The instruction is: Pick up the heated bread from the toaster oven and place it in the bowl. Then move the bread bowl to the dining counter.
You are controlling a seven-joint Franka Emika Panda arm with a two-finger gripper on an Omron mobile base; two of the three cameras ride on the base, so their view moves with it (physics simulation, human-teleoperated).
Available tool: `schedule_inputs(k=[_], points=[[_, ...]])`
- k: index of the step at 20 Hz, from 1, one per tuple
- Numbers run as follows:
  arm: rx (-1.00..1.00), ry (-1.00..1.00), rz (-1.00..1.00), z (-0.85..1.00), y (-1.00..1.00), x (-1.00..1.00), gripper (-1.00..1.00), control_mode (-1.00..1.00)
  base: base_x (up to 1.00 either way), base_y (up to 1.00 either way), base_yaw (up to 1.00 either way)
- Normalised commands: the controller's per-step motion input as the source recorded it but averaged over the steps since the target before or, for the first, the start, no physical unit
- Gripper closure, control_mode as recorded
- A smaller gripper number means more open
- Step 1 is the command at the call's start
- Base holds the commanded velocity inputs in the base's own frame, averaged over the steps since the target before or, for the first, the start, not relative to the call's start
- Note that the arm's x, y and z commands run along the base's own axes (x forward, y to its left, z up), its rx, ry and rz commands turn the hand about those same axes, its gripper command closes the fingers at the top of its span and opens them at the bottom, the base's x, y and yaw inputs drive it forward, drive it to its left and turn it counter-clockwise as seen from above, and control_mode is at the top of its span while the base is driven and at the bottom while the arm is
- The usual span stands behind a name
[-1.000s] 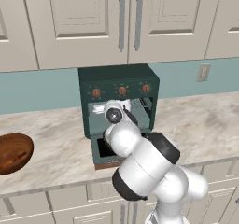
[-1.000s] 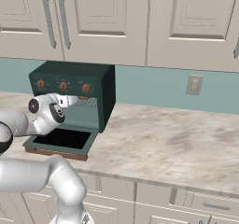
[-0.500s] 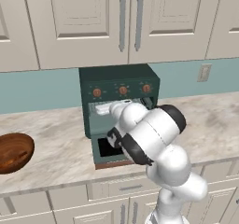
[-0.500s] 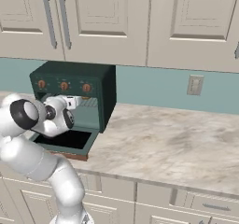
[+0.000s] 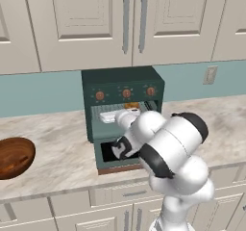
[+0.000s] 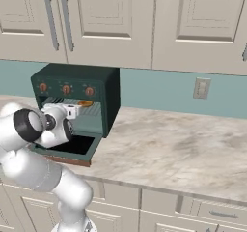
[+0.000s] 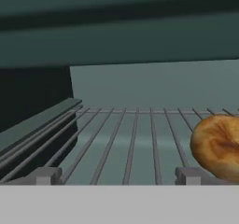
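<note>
- Hand view: my claw (image 7: 116, 175) is wide apart and holds nothing.
- The bread (image 7: 217, 146) lies on the rack (image 7: 135, 139) in the toaster oven (image 5: 122, 88).
- The bowl (image 5: 14, 157) sits far away on the worktop (image 5: 57, 153).

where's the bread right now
The bread lies on the wire rack inside the toaster oven, at the right of the hand view, just beyond the open gripper.

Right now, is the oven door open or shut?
Open: the oven door lies folded down flat, and the rack with the bread is exposed.
</note>
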Motion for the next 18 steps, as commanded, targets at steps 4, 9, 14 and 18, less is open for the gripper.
schedule_inputs(k=[4,9,14,18], points=[[0.0,0.9,-0.17,0.25,-0.03,-1.0,-1.0,-1.0,0.0,0.0,0.0],[0.0,0.97,-0.18,0.13,-0.12,-1.0,-1.0,-1.0,0.0,0.0,0.0],[0.0,0.98,-0.17,0.09,-0.13,-1.0,-1.0,-1.0,0.0,0.0,0.0],[0.0,0.97,-0.16,0.11,-0.18,-1.0,-1.0,-1.0,0.0,0.0,0.0]])
